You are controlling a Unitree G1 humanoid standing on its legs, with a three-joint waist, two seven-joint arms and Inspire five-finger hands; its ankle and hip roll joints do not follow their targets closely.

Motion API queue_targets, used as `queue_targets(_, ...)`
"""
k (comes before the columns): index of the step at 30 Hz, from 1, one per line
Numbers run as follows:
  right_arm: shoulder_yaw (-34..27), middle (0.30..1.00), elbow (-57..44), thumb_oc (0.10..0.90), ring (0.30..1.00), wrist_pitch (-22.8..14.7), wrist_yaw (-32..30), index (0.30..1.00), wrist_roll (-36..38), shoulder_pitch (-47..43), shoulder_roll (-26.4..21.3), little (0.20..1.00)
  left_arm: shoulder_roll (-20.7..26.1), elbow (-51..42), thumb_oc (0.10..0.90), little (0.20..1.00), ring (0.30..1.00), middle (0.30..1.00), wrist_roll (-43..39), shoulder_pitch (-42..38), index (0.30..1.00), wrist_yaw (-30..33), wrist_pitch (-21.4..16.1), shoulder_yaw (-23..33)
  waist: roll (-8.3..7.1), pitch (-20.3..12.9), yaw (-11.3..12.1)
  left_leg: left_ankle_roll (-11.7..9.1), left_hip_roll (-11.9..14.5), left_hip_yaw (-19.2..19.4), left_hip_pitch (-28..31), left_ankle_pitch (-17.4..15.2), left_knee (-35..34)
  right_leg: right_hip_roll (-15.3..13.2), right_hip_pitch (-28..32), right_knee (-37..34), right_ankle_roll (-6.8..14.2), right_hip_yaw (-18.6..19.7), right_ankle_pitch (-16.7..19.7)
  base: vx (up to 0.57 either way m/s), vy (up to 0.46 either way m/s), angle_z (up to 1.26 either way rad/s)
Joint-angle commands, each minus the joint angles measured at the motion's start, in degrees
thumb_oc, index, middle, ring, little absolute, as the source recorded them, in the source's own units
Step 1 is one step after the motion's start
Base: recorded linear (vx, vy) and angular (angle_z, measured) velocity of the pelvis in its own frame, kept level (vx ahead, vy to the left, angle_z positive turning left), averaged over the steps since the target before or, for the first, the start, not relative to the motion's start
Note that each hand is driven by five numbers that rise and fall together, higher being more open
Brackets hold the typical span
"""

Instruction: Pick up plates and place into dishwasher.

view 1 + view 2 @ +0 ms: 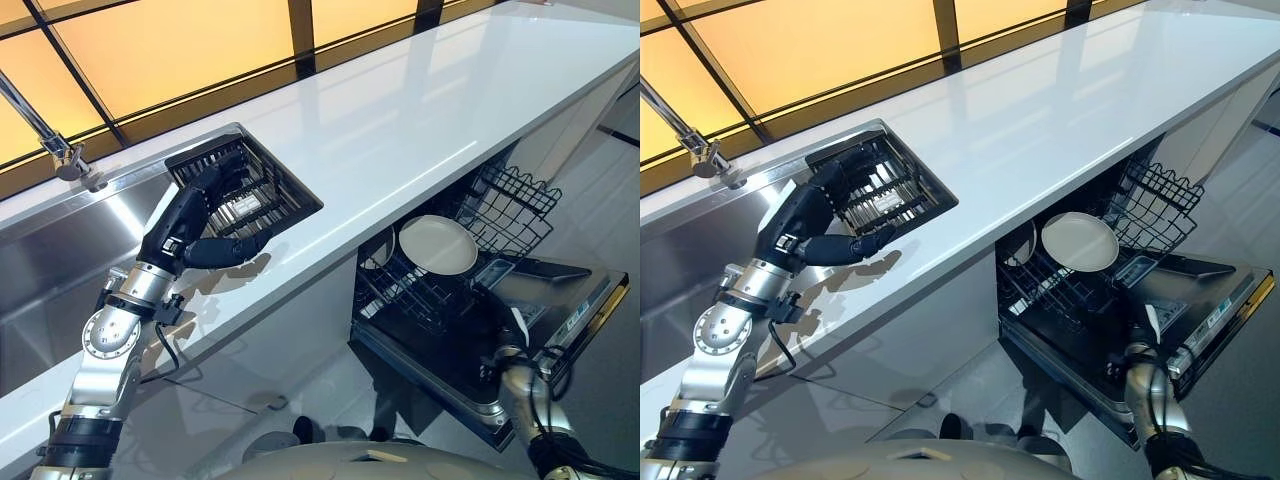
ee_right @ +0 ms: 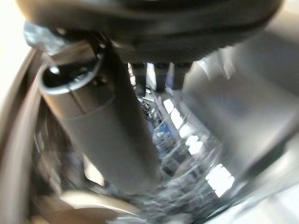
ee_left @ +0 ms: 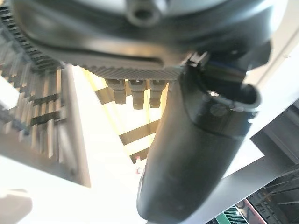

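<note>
Left hand [image 1: 205, 225], left of centre, hangs over the black sink rack [image 1: 275, 195], fingers relaxed and holding nothing. White countertop [image 1: 420, 110] crosses the frame diagonally. Dishwasher rack [image 1: 440, 280], lower right, holds two plates upright. Right hand [image 2: 107, 126]: fingers mostly open.

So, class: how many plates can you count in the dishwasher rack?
2. One large white plate stands tilted in the lower rack. A second plate shows edge-on just left of it. Others may be hidden under the counter.
</note>
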Motion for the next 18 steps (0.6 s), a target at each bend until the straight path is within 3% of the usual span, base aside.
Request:
queue_targets(1,-0.3,0.9,-3.3,0.8,0.9,-2.8,-5.8,0.9,-16.9,-5.1,-0.2,0.9,3.3,-1.8,0.8,0.9,0.9,0.9,-3.1,-5.2,0.9,2.0,-6.4,3.3,-2.31,-2.8,0.1,2.0,-2.3,2.7,0.6,-5.2,0.3,-0.9,-1.7,0.3,2.6,0.0,1.1,0.0,0.0,0.0)
queue_targets(2,0.6,0.9,-3.2,0.8,0.9,-3.4,-5.5,0.9,-15.1,-5.0,-1.5,0.9,3.5,-1.9,0.8,0.9,0.9,0.9,-3.3,-5.2,0.9,2.1,-6.2,3.2,-2.32,-2.9,0.1,2.1,-2.3,2.6,0.7,-5.2,0.3,-0.9,-1.7,0.3,2.7,-0.1,1.1,0.0,0.0,0.0)
queue_targets(4,0.5,0.9,-4.1,0.8,0.9,-0.7,-9.5,0.9,-19.6,-4.6,-1.1,0.9,2.7,-2.7,0.8,0.9,0.9,0.9,-2.0,-5.0,0.9,2.6,-5.7,3.0,-2.46,-3.0,0.0,2.2,-2.4,2.5,0.7,-5.2,0.3,-0.8,-1.7,0.3,2.6,0.2,1.0,0.0,0.0,0.0)
queue_targets(6,0.4,0.9,-4.6,0.8,0.9,-3.6,-3.7,0.9,-8.6,-4.6,-1.6,0.9,2.4,-3.0,0.8,0.9,0.9,0.9,-1.9,-4.6,0.9,2.3,-5.8,3.1,-2.42,-2.9,0.1,2.4,-2.4,2.4,0.8,-5.4,0.3,-0.8,-1.6,0.3,2.6,0.4,1.0,0.0,0.0,0.0)
queue_targets(7,-0.8,0.9,-6.4,0.8,0.9,-3.0,-4.9,0.9,-8.4,-3.7,1.7,0.9,1.3,-2.0,0.8,0.9,0.9,0.9,-1.1,-4.3,0.9,1.5,-7.0,3.5,-2.53,-2.7,-0.1,2.3,-2.6,2.7,0.8,-5.3,0.3,-0.7,-1.6,0.3,2.5,0.4,1.0,0.0,0.0,0.0)
queue_targets(8,-0.1,0.9,-4.2,0.8,0.9,-2.0,-10.5,0.9,-26.3,-4.5,0.9,0.9,1.7,-1.4,0.8,0.9,0.9,0.9,-1.6,-4.2,0.9,1.4,-7.7,3.5,-2.42,-2.7,0.0,2.3,-2.4,2.9,0.8,-5.5,0.3,-0.7,-1.6,0.3,2.6,0.5,1.0,0.0,0.0,0.0)
queue_targets(10,1.2,0.9,-5.7,0.8,0.9,-2.7,-7.3,0.9,-19.5,-4.8,-1.4,0.9,2.3,-3.0,0.8,0.9,0.9,0.9,-1.9,-4.3,0.9,2.5,-6.2,3.2,-2.3,-2.8,0.1,2.5,-2.4,2.6,0.8,-5.5,0.3,-0.9,-1.5,0.3,2.6,0.2,1.0,0.0,0.006,-0.04)
queue_targets(11,0.3,0.9,-7.3,0.8,0.9,-0.4,-11.2,0.9,-22.4,-4.3,-0.8,0.9,2.2,-3.7,0.8,0.9,0.9,0.9,-1.7,-4.1,0.9,2.9,-5.7,3.2,-2.36,-2.9,0.0,2.4,-2.4,2.8,0.8,-5.4,0.3,-0.8,-1.6,0.3,2.5,0.3,1.0,0.0,0.0,0.0)
queue_targets(12,0.0,0.9,-6.8,0.8,0.9,-0.9,-11.3,0.9,-24.4,-4.3,-0.9,0.9,2.1,-3.5,0.8,0.9,0.9,0.9,-1.7,-4.0,0.9,2.8,-5.9,3.2,-2.37,-3.0,0.0,2.4,-2.4,2.8,0.8,-5.4,0.3,-0.8,-1.6,0.3,2.6,0.4,0.9,0.0,0.0,0.0)
queue_targets(13,-0.8,0.9,-7.4,0.8,0.9,-2.7,-9.3,0.9,-19.6,-3.9,-1.5,0.9,1.6,-3.3,0.8,0.9,0.9,0.9,-1.6,-3.7,0.9,2.1,-6.2,3.8,-2.37,-2.9,-0.1,2.5,-2.3,2.8,0.9,-5.4,0.3,-0.8,-1.5,0.3,2.5,0.4,0.9,0.0,0.0,0.0)
queue_targets(15,-1.6,0.9,-7.2,0.8,0.9,-1.7,-12.9,0.9,-25.6,-3.8,-0.8,0.9,1.0,-3.4,0.8,0.9,0.9,0.9,-1.2,-3.5,0.9,1.9,-6.3,3.9,-2.42,-2.9,-0.2,2.5,-2.4,2.7,0.8,-5.5,0.3,-0.8,-1.6,0.3,2.6,0.6,0.9,0.0,0.0,0.0)
queue_targets(18,-1.6,0.9,-7.9,0.8,0.9,0.2,-17.0,0.9,-26.9,-4.0,-1.8,0.9,1.2,-4.0,0.8,0.9,0.9,0.9,-1.4,-3.4,0.9,1.9,-5.7,4.2,-2.38,-2.9,-0.1,2.7,-2.4,2.7,0.8,-5.4,0.3,-0.7,-1.5,0.3,2.5,0.6,0.9,0.0,0.0,0.0)
